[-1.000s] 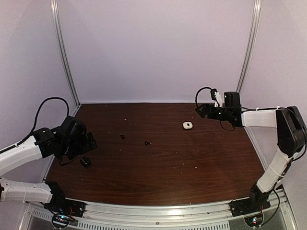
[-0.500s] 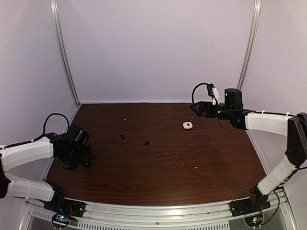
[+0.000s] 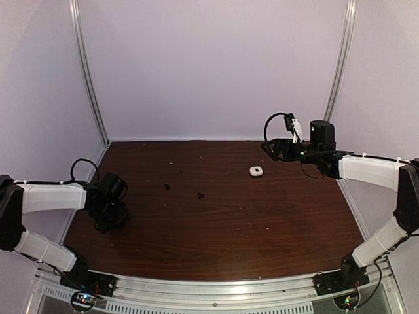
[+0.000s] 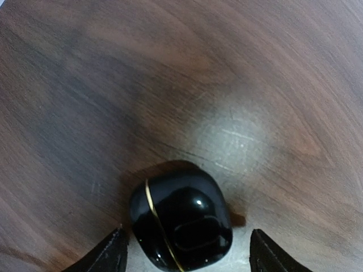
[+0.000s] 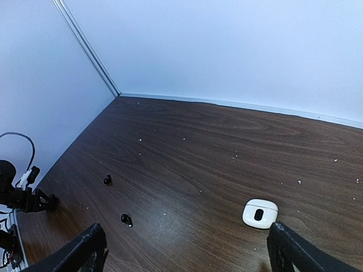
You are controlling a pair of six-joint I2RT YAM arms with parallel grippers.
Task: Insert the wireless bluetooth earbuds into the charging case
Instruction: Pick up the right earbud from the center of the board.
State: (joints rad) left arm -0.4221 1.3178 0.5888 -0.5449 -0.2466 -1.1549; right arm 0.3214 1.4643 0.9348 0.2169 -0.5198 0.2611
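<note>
A glossy black charging case (image 4: 181, 218) with a thin gold seam lies closed on the table. My left gripper (image 4: 187, 262) is open, with one fingertip on each side of the case and a gap to it on both sides. In the top view the left gripper (image 3: 109, 220) is low at the table's left edge and covers the case. Two black earbuds (image 3: 167, 186) (image 3: 200, 195) lie apart mid-table; they also show in the right wrist view (image 5: 107, 180) (image 5: 126, 219). A closed white charging case (image 3: 256, 171) (image 5: 260, 213) lies at the back right. My right gripper (image 3: 268, 148) (image 5: 187, 252) is open and empty, held above the table in front of the white case. No white earbuds show.
The dark wooden table (image 3: 229, 222) is walled by pale panels on three sides, with metal posts (image 3: 88, 72) (image 3: 340, 65) at the back corners. Small pale crumbs (image 5: 238, 154) dot the surface. My left arm's cable (image 3: 82, 163) loops near the left wall.
My left gripper has dropped from above the table down over the black case, which it now hides in the top view. My right gripper has shifted slightly at the back right.
</note>
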